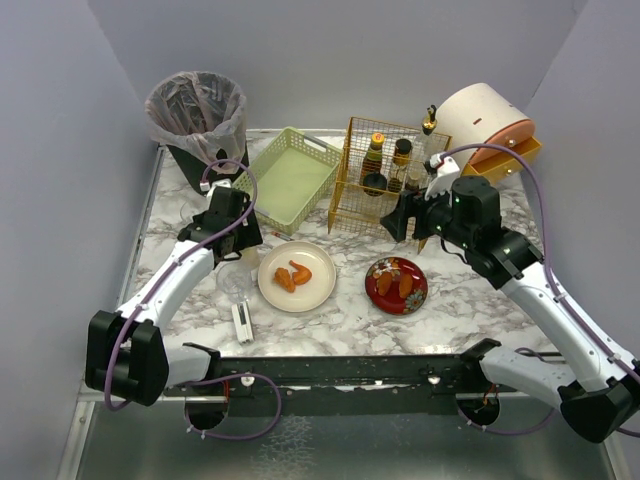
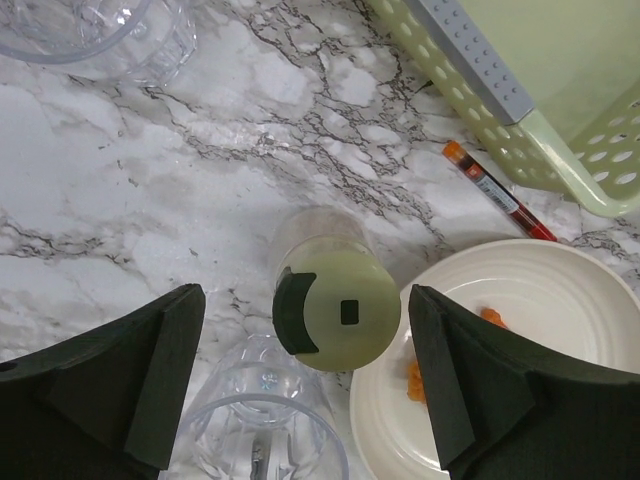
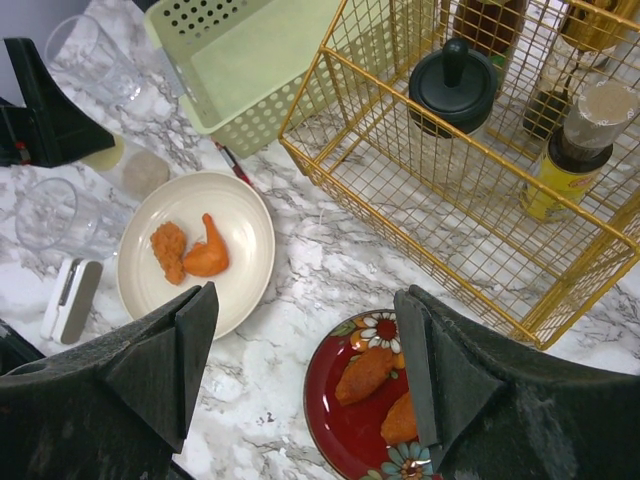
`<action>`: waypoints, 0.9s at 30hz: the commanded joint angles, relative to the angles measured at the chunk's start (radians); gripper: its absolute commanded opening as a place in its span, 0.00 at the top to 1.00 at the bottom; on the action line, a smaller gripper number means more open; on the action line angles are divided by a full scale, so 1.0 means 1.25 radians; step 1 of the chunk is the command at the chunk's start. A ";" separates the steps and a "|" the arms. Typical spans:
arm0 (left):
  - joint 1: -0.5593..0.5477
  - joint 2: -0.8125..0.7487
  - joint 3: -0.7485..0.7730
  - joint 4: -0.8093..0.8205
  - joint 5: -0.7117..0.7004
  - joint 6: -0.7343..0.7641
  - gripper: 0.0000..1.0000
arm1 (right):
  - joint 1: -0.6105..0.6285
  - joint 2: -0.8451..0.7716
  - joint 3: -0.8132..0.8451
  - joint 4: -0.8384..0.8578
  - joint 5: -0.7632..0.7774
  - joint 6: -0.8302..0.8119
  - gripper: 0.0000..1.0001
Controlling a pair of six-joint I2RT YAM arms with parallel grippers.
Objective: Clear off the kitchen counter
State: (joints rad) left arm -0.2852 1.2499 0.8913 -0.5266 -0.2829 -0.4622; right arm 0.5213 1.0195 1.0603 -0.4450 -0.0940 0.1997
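My left gripper (image 2: 305, 330) fills the bottom of its wrist view, its dark fingers (image 2: 160, 370) spread wide on either side of a small bottle (image 2: 335, 320) with a pale green cap. There is clear space on both sides, so it is released and holds nothing. The bottle stands on the kitchen counter (image 2: 200, 150), just beside the white plate (image 2: 530, 300) with orange food scraps. One clear glass (image 2: 265, 440) is close in front of it and another (image 2: 90, 30) lies farther off.

The counter itself, spread under both arms, looks hard and slick, so I judge that anything nudged on it will slide rather than stay put. The bottle looks like light, stiff plastic, round and smooth. I would close on its body below the cap, squarely across the width (the cap alone might pop or twist). The glass and the plate rim leave little room for the fingers, and the glass looks fragile.

From above, the left arm reaches forward over the left side of the counter with its wrist pointing down, near the pale green tray (image 1: 290, 178).

The right gripper (image 3: 305, 300) hangs above bare counter near a red plate (image 3: 360, 420), just short of the gold wire basket (image 3: 450, 230). Its jaws are parted and empty, and its arm is bent inward from the right.
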 commanded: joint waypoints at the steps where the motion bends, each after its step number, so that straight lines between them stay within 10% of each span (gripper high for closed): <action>1: 0.008 0.002 -0.020 -0.012 0.027 -0.022 0.12 | -0.003 -0.026 -0.011 0.028 0.033 0.033 0.22; 27: 0.011 -0.009 0.064 -0.070 0.025 0.010 0.64 | -0.003 -0.080 -0.026 0.025 0.161 0.069 0.22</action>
State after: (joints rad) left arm -0.2768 1.2999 0.8974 -0.5671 -0.2501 -0.4728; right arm 0.5213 0.9428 1.0367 -0.4156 0.0235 0.2646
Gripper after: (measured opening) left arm 0.550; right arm 0.782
